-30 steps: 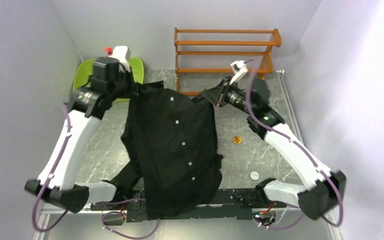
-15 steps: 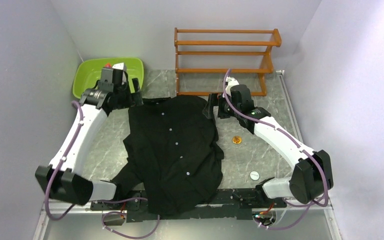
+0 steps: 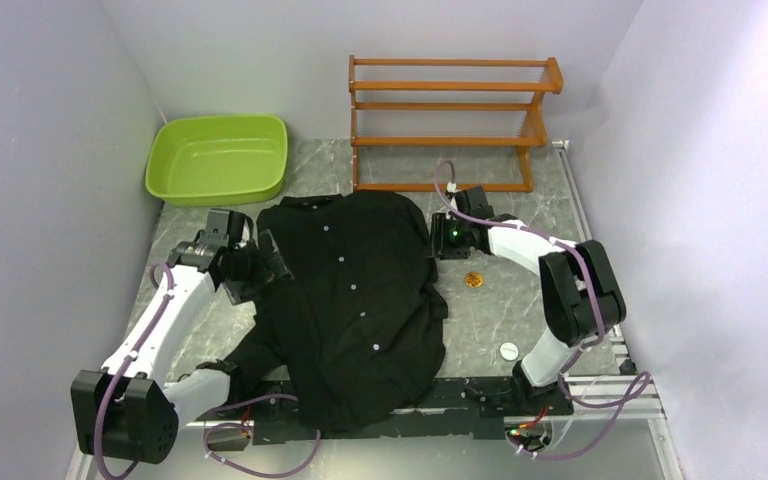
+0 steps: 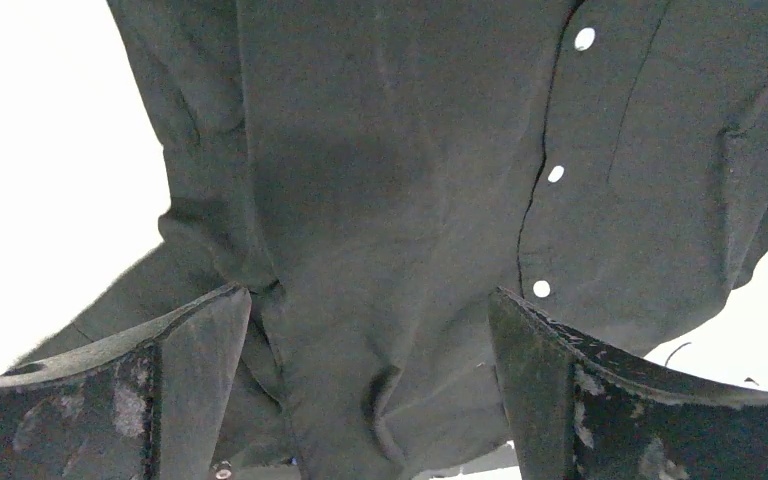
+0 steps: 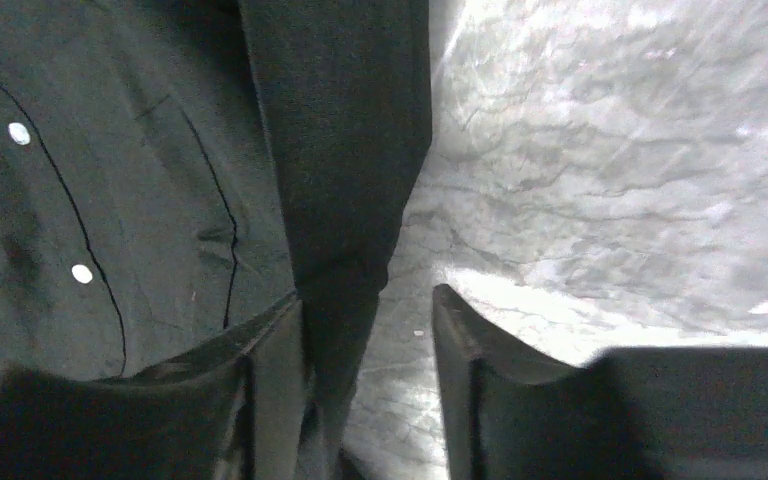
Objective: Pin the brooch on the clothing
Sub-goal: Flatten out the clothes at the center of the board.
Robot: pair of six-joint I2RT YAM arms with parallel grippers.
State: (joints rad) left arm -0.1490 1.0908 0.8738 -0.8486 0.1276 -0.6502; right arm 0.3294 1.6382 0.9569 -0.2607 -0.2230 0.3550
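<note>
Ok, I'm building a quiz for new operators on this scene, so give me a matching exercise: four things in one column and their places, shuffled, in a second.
Things:
1. brooch
2. green tub
3. wooden rack
4. shirt

Places:
A. far left corner of the table
B. spread out in the middle
C. on bare marble, just right of the shirt
D. at the back, right of the tub

Pairs: 1-C, 2-A, 3-D, 4-B
</note>
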